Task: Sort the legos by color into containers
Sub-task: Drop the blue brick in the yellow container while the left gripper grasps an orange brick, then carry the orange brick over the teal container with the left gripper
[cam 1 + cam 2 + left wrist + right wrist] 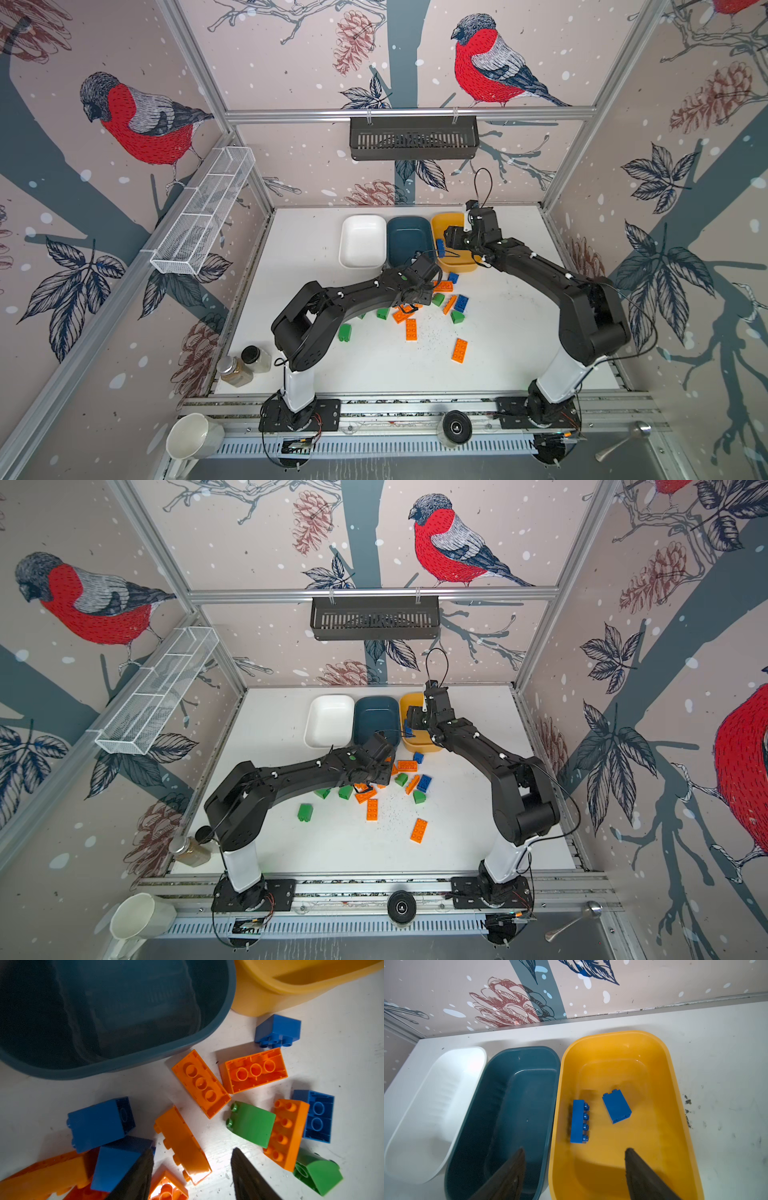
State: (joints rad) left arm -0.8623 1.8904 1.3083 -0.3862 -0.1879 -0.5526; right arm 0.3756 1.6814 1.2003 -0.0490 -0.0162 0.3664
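Three containers stand side by side at the back: white (pixel 362 245), teal (pixel 409 245) and yellow (pixel 643 1147). Two blue legos, a long one (pixel 579 1122) and a short one (pixel 616 1107), lie in the yellow tub. My right gripper (pixel 575 1167) hangs open and empty over the rims where the teal and yellow tubs meet. Orange, blue and green legos are scattered in front of the tubs. My left gripper (pixel 192 1159) is down in this pile, its jaws apart on either side of an orange lego (pixel 182 1142) lying on its side, with a gap at each finger.
A green lego (pixel 344 332) and an orange one (pixel 459 350) lie apart from the pile, nearer the front. Two spice jars (pixel 245 365) stand at the front left corner. A black basket (pixel 413 137) and a wire-mesh tray (pixel 203 212) hang on the walls.
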